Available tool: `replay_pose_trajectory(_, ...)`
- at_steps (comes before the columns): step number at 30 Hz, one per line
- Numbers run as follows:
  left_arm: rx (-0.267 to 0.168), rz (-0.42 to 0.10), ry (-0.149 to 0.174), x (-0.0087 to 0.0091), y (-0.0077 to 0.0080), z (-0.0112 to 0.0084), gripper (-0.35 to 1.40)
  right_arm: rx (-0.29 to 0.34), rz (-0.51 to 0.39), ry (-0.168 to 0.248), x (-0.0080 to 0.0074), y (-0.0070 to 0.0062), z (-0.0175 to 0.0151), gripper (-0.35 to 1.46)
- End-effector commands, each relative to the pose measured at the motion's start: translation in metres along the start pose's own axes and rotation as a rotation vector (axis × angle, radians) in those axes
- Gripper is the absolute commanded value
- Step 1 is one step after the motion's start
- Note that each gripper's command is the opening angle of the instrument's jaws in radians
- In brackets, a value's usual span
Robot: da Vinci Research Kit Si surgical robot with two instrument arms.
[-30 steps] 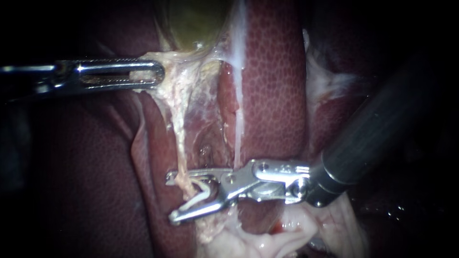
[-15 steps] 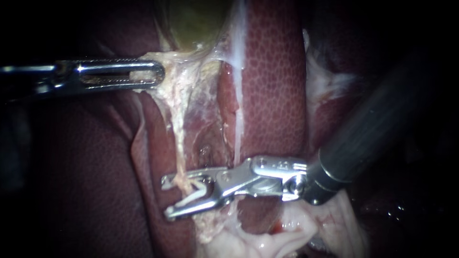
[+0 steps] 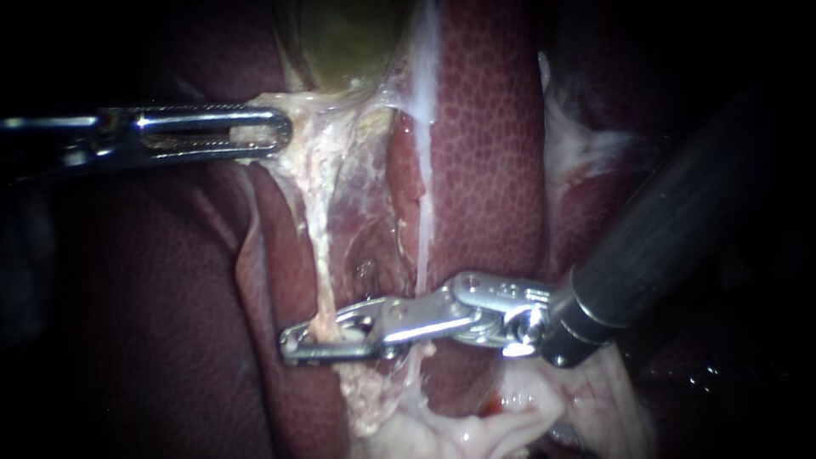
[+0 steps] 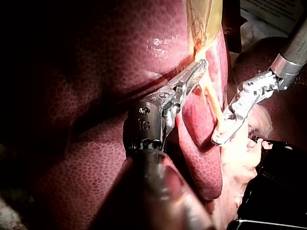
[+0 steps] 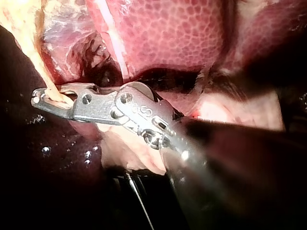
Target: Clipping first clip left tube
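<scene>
Looking through the endoscope, I see my right instrument (image 3: 293, 343) with its hand clamped across the left tube (image 3: 320, 255), low on that pale strand, with the liver (image 3: 493, 153) behind it. My left instrument (image 3: 280, 132) has its hand closed on pale tissue (image 3: 319, 115) just below the gallbladder (image 3: 344, 42), at the strand's upper end. The right tube (image 3: 421, 238) runs nearby, clear of the clamped tips.
</scene>
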Motion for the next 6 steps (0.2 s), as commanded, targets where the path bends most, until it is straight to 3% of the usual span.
replay_pose_trajectory(1,0.001,0.000,0.000,0.0000,0.0000,0.0000,-0.35,0.001,0.000,0.000,0.0000,0.0000,0.0000,-0.35)
replay_pose_trajectory(6,0.001,0.000,0.000,0.0000,0.0000,0.0000,-0.35,0.001,0.000,0.000,0.0000,-0.0001,-0.0001,-0.35)
